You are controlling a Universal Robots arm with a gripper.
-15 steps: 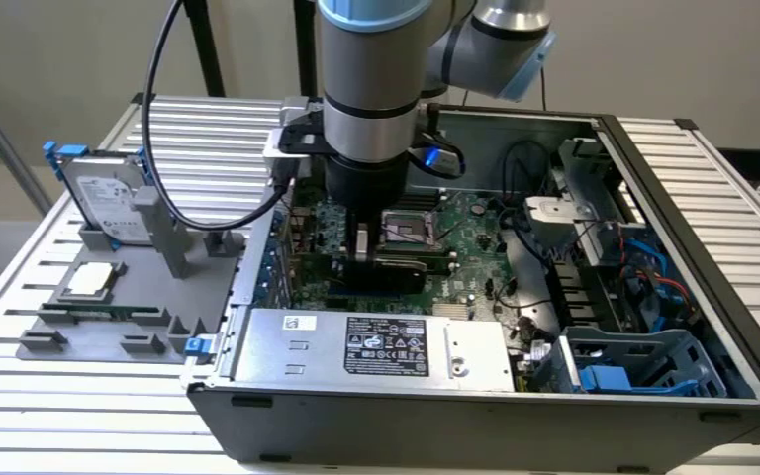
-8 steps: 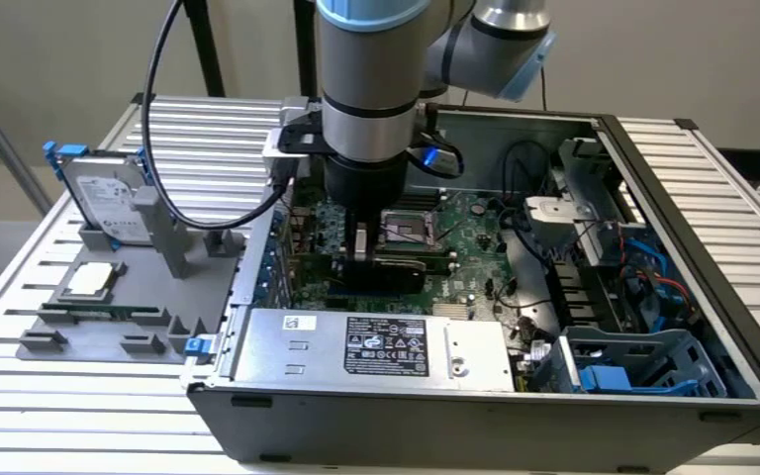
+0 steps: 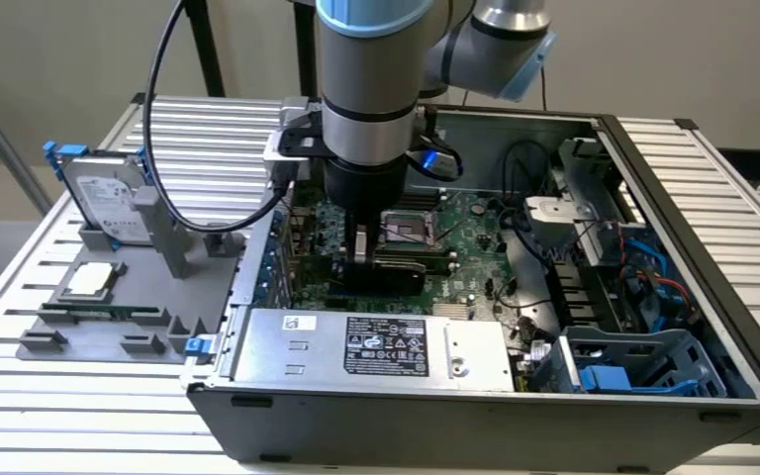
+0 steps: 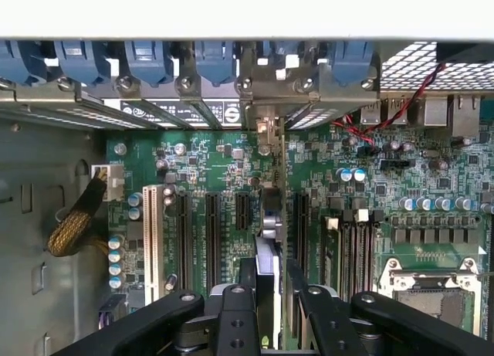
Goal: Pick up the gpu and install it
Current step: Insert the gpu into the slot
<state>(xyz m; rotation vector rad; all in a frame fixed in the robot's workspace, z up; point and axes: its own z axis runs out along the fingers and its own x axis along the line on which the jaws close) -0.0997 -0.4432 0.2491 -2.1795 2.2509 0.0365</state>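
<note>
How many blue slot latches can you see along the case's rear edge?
5 blue latches: four side by side on one side of the gpu, one on the other; the picture's edge may cut off more.

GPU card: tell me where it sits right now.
The thin green-and-black gpu card stands on edge in the hand, over the green motherboard's expansion slots inside the open grey computer case.

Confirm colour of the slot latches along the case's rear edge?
Blue latches, clearest in the wrist view.
</note>
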